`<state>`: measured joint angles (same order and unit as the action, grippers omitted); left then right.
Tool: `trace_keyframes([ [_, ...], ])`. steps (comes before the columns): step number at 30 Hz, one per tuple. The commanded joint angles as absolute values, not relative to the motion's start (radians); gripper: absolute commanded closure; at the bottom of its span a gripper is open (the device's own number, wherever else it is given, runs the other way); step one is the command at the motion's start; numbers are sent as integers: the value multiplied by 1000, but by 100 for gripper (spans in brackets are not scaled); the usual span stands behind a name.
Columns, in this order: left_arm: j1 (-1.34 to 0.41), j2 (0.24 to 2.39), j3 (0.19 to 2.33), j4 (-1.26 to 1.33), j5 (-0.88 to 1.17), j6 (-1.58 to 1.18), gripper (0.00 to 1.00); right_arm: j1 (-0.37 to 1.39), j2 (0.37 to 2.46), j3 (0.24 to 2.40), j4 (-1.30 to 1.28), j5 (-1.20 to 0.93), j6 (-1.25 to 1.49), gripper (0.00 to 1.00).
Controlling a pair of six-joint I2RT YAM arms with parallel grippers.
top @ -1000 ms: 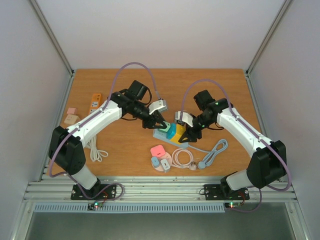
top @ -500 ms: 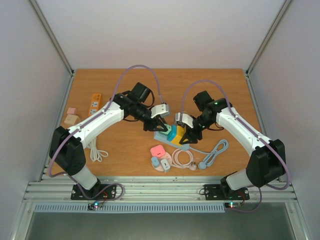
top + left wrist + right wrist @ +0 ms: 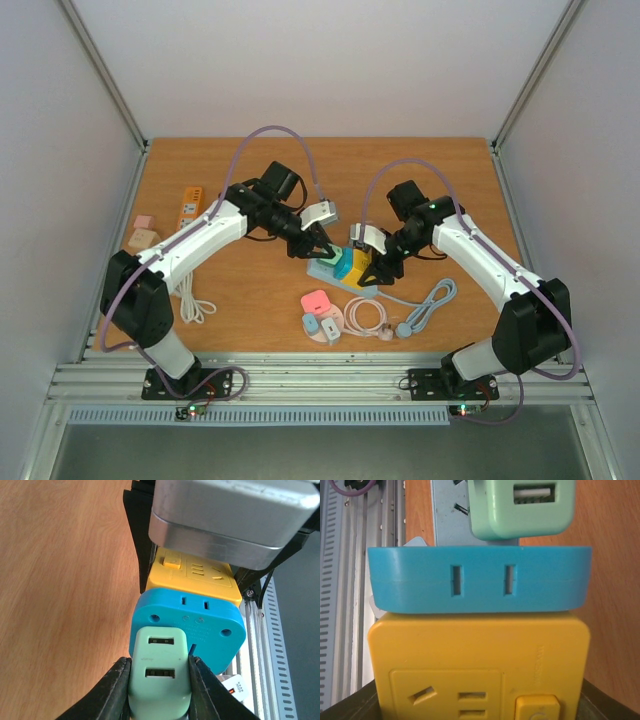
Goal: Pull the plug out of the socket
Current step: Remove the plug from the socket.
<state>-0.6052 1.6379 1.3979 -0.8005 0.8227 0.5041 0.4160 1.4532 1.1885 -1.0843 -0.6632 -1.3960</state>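
Observation:
A mint-green plug (image 3: 160, 675) with two USB ports sits on a blue socket block (image 3: 200, 622), which is stacked on a yellow socket cube (image 3: 480, 655). My left gripper (image 3: 160, 666) is shut on the plug, one black finger on each side. In the right wrist view the plug (image 3: 522, 507) stands slightly off the blue block (image 3: 480, 580). My right gripper (image 3: 479, 700) is shut on the yellow cube; its fingers barely show at the bottom corners. From above, the left gripper (image 3: 320, 247) and the right gripper (image 3: 372, 268) meet mid-table.
Near the front lie a pink charger (image 3: 316, 300), small white-and-blue chargers (image 3: 320, 325), a coiled pink cable (image 3: 368, 317) and a grey-blue cable (image 3: 428, 305). An orange power strip (image 3: 190, 205), pink blocks (image 3: 142, 232) and a white cord (image 3: 193, 300) are at the left.
The left wrist shifted a little around the plug and came back. Both grips are as they were.

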Motion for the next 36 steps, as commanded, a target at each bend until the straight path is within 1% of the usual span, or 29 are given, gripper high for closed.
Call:
trace_keyframes([
  [1, -608, 1637, 1463, -695, 901, 450, 100, 423, 1471, 1195, -1089, -632, -1367, 99],
  [5, -614, 1592, 1416, -696, 978, 536, 100, 424, 1479, 1200, -1094, -636, -1367, 99],
  [7, -624, 1583, 1422, -745, 997, 595, 100, 422, 1484, 1203, -1103, -646, -1368, 99],
  [11, -638, 1574, 1434, -824, 1011, 709, 100, 422, 1492, 1210, -1111, -655, -1368, 99],
  [16, -648, 1564, 1431, -833, 992, 739, 100, 423, 1498, 1212, -1114, -656, -1368, 99],
  [24, -647, 1588, 1474, -762, 944, 586, 100, 422, 1501, 1210, -1110, -646, -1367, 99],
  [29, -640, 1596, 1484, -747, 1011, 527, 100, 422, 1499, 1207, -1109, -644, -1367, 99],
  [32, -605, 1592, 1464, -717, 1054, 506, 100, 422, 1496, 1206, -1108, -644, -1367, 99],
  [36, -571, 1597, 1447, -688, 1054, 473, 100, 422, 1500, 1206, -1107, -644, -1368, 99],
])
